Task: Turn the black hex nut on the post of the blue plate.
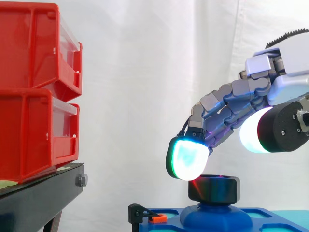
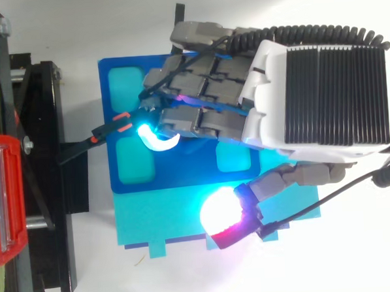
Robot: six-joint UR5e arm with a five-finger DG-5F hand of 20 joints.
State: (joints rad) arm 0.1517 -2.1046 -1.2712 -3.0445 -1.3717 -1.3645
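The black hex nut [image 1: 214,188] sits on a rounded blue post [image 1: 215,216] rising from the blue plate [image 2: 125,130]. My hand [image 1: 241,104] comes in from the right and hovers just above the nut. Its fingers [image 1: 217,121] are loosely curved downward and hold nothing. A cyan-glowing fingertip [image 1: 187,158] reaches down to the nut's upper left edge. The thumb [image 1: 256,130], glowing white, is spread away to the right and higher than the nut. In the top view the hand [image 2: 323,90] covers the plate's middle.
Two stacked red bins [image 1: 34,92] stand on a black stand [image 1: 38,198] at the left. A black clamp with an orange lever [image 1: 149,216] grips the plate's left edge. A teal base [image 2: 166,226] lies under the blue plate.
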